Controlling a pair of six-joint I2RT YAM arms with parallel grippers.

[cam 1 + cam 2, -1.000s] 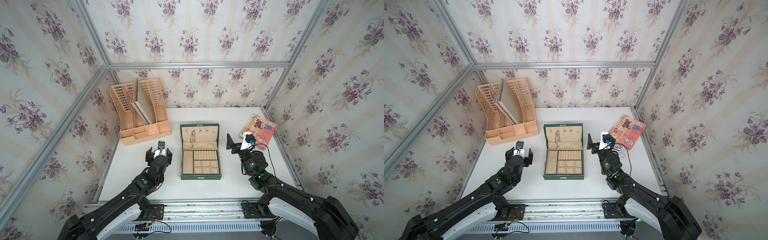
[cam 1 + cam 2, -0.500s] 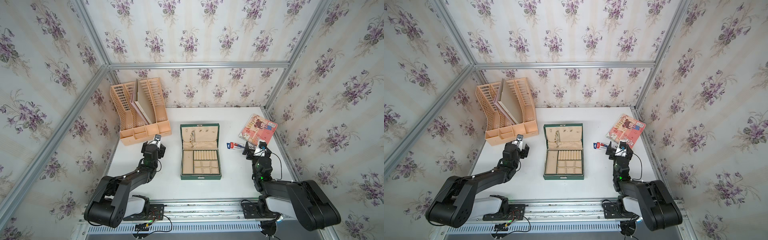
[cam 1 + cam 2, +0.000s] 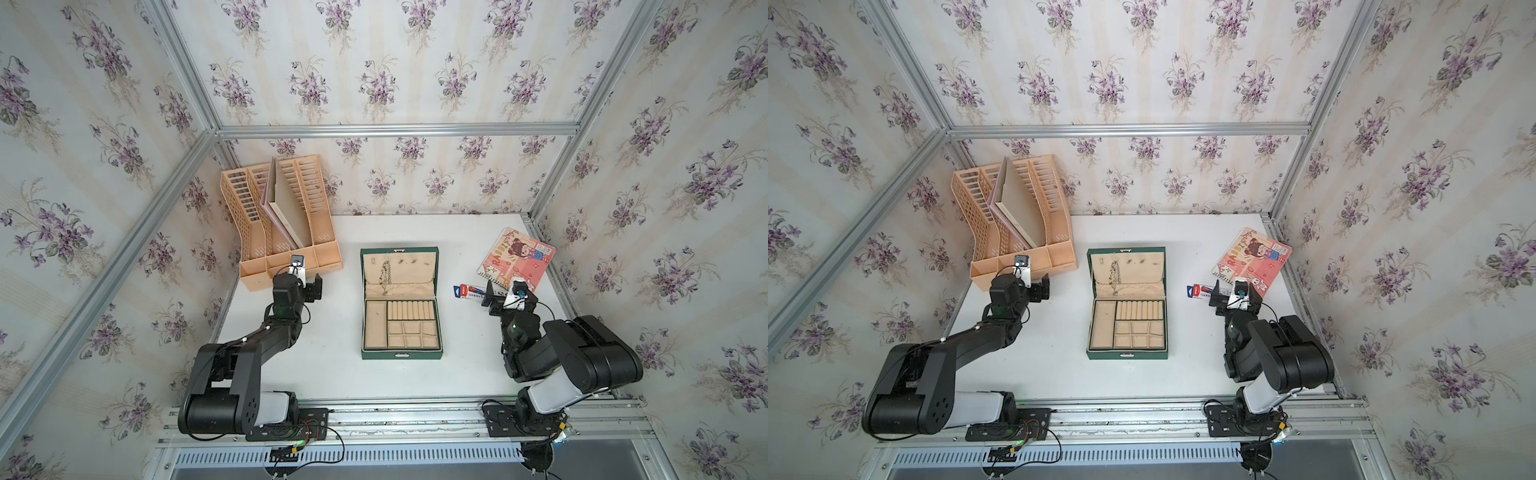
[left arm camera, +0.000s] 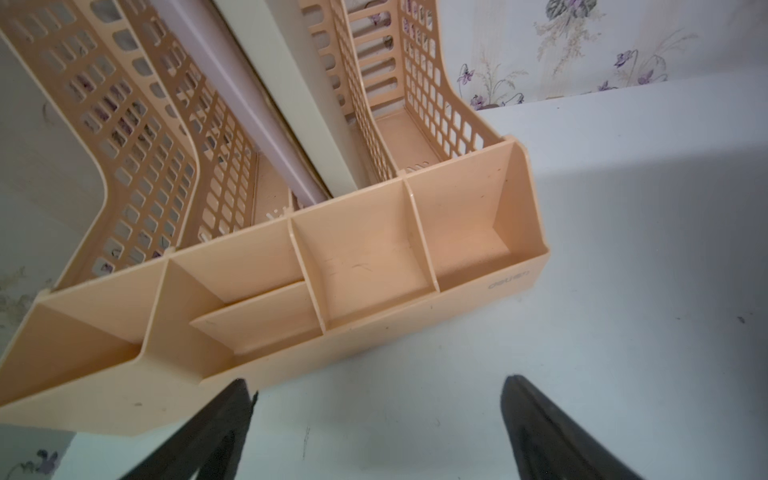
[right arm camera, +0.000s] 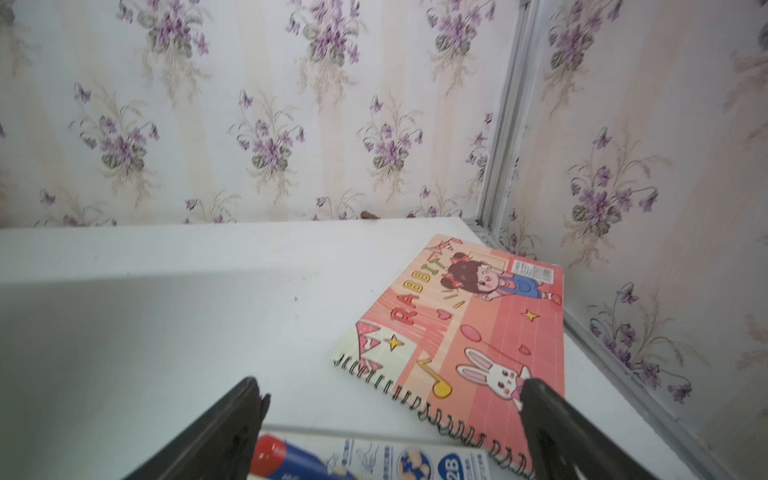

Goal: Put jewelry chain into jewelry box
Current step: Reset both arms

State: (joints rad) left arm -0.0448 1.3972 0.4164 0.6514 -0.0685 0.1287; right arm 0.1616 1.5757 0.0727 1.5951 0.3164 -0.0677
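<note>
Low in the left wrist view, the left hand (image 4: 378,380) stands wide and empty over bare worktop (image 4: 623,249). Low in the right wrist view, the right hand (image 5: 392,382) is also spread wide and holds nothing. In both top views the jewelry box (image 3: 401,355) sits open at the centre of the frame, well apart from both hands. The jewelry chain (image 3: 385,276) lies in the upper half of the box, on the lid's beige lining towards its left side (image 3: 1114,276). The task looks as good as done, so the best move is probably to keep both hands out at the sides, high and open. Nothing should brush the box wall or catch the thin links, which would slide easily. As for writing, a blue-and-red packet (image 5: 374,461) at the lower edge of the right wrist view carries "2B". Beyond it, the pink spiral notebook (image 5: 478,332) reads "RABBIT". In the left wrist view, the peach file organizer (image 4: 374,324) has a faint embossed brand mark at the right end of its front wall, too soft to read with certainty.
</note>
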